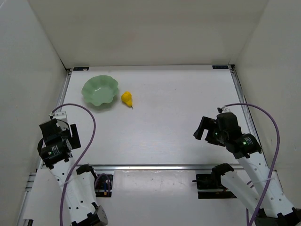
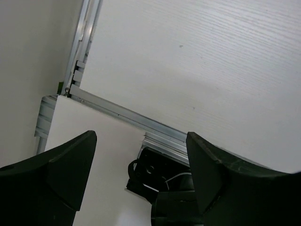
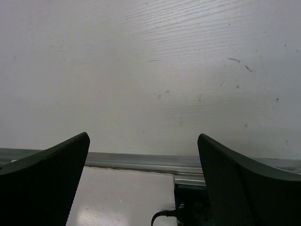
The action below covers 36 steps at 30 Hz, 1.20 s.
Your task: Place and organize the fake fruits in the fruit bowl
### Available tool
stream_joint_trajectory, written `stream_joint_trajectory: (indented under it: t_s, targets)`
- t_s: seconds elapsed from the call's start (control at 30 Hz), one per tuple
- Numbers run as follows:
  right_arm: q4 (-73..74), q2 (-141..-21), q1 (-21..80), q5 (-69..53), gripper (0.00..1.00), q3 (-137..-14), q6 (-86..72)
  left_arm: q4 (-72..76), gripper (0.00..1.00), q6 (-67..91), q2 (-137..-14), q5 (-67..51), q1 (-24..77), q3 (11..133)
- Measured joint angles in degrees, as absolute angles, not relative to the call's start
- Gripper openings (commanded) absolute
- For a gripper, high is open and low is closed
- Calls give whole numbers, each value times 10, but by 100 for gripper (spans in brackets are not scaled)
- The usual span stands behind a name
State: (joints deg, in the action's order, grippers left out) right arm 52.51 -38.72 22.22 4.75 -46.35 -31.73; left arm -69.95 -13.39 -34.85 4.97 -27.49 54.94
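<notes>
A small bright yellow pear (image 1: pixel 126 98) with a thin dark stem lies on the white table, just right of the pale mint-green bowl (image 1: pixel 99 90) with a wavy rim at the far left. The bowl holds nothing. My left gripper (image 1: pixel 60 129) is open and empty, raised near the table's front left, well short of the bowl. My right gripper (image 1: pixel 206 128) is open and empty at the right side, far from the pear. Neither wrist view shows pear or bowl; the left wrist view (image 2: pixel 141 141) and the right wrist view (image 3: pixel 143 141) show wide-apart jaws over bare table.
A metal rail (image 1: pixel 155 166) runs along the table's near edge, with the arm base mounts (image 1: pixel 103 183) below it. White walls enclose the table on the left, back and right. Purple cables (image 1: pixel 91 127) loop off both arms.
</notes>
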Motion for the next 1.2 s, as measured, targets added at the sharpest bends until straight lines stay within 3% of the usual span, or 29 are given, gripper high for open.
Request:
stream_joint_trajectory:
  t_s: [0.1, 0.37, 0.5, 0.6, 0.7, 0.93, 1.03, 1.2]
  targets:
    - [525, -385, 222, 50, 100, -461, -311, -708, 100, -153, -353, 30, -275, 551]
    - [466, -429, 222, -6, 100, -459, -268, -732, 100, -221, -469, -53, -275, 734]
    - [426, -531, 234, -33, 100, -493, -245, -729, 100, -235, -605, -75, -274, 870]
    - [427, -689, 263, -39, 100, -614, -227, -721, 100, -228, -715, -80, -254, 962]
    - [385, -802, 274, -41, 100, -724, -227, -711, 100, -217, -809, -43, -148, 1025]
    - [370, -809, 263, -23, 100, -730, -245, -669, 100, -231, -1025, 98, 203, 1067]
    - [371, -790, 261, -9, 100, -695, -253, -622, 100, -276, -1104, 134, 264, 1057]
    - [379, -752, 261, 15, 100, -641, -279, -559, 100, -419, -1177, 164, 265, 1044]
